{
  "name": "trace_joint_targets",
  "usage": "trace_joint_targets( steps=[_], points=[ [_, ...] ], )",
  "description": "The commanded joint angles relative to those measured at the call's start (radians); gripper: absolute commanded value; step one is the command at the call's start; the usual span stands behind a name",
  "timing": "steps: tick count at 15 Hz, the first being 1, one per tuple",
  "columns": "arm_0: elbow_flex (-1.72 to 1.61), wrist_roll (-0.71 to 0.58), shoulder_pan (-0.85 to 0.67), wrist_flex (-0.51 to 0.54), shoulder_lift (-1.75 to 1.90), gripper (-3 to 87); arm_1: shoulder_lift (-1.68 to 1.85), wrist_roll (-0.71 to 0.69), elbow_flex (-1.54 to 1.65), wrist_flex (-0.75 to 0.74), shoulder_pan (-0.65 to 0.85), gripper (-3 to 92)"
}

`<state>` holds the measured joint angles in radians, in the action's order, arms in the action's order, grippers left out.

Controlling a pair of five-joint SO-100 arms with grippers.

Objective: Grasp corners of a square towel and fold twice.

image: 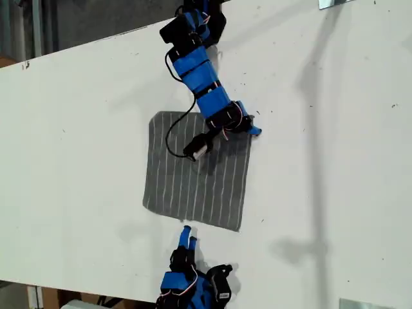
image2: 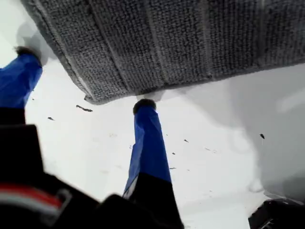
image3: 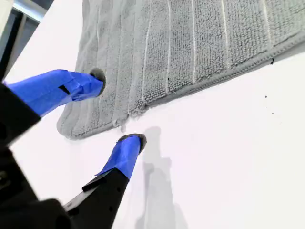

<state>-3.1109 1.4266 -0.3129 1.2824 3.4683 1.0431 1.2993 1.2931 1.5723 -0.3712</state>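
The grey striped towel (image: 193, 187) lies flat and unfolded on the white table (image: 335, 167). My first gripper (image: 253, 131) reaches in from the exterior view's top and is open at the towel's upper right corner (image: 249, 138). In the first wrist view that corner (image2: 93, 99) sits between the blue fingertips (image2: 145, 109) of my first gripper (image2: 83, 90). My second gripper (image: 187, 237) comes from the exterior view's bottom, open at the towel's near edge. In the second wrist view my second gripper (image3: 116, 108) straddles the hem of the towel (image3: 190, 43) beside a corner (image3: 66, 132).
A black cable (image: 172, 138) from the first arm loops over the towel's upper part. Metal pieces sit at the exterior view's top right (image: 335, 3) and bottom right (image: 364, 302). The table's far edge slants across the exterior view's upper left.
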Motion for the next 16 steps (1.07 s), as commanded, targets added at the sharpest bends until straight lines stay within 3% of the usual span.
trace_joint_targets(
  steps=[1,7,12,13,14,16],
  points=[
    [-0.005,0.009,0.009,-0.009,0.003,22.1,0.183,-0.018,0.081,-0.005,0.037,39.5],
    [-0.005,0.012,0.014,-0.006,0.003,22.0,0.106,-0.025,0.127,-0.176,0.025,36.7],
    [-0.005,0.014,0.014,-0.006,0.003,22.0,0.086,0.032,0.161,-0.229,-0.018,34.3],
    [-0.005,0.014,0.014,-0.006,0.003,22.0,0.086,0.048,0.169,-0.239,-0.026,24.4],
    [-0.005,0.017,0.017,-0.006,0.003,21.9,0.086,0.069,0.179,-0.247,-0.032,3.6],
    [-0.005,0.058,0.032,0.005,0.003,21.7,0.087,0.094,0.19,-0.272,-0.041,-0.2]
  ],
)
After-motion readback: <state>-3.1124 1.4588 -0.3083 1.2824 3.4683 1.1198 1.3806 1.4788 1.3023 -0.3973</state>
